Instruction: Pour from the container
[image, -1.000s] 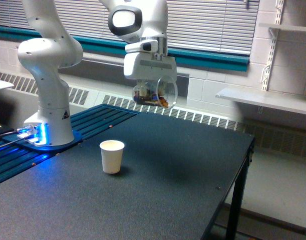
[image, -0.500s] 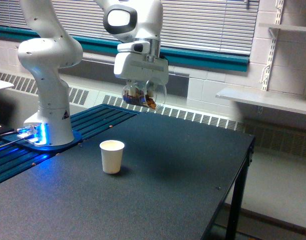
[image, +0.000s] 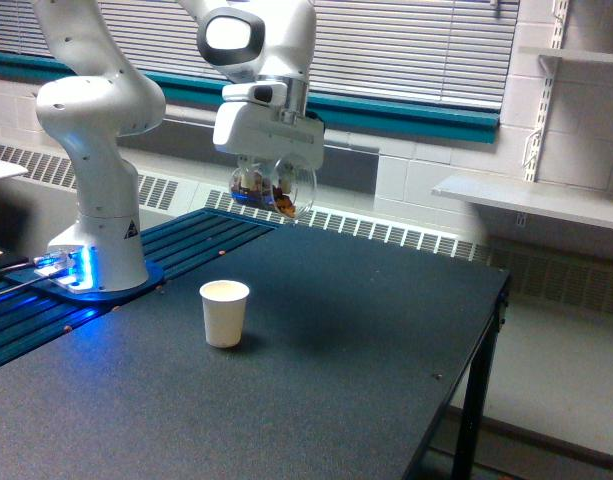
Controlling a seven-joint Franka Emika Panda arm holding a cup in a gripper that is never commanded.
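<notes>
We see the gripper (image: 271, 182) pinching the container (image: 273, 186) by its wall, high above the paper cup (image: 225, 313). We judge it light, rigid and slick; its loose brown pieces will shift when tipped.

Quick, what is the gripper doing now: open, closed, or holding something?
Gripper: closed on the clear container, held in the air above the table.

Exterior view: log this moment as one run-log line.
phase: carrying | gripper: shut on container, held above table | contents: brown pieces inside, none spilled | paper cup: upright on table, below container | pour: not started
</notes>
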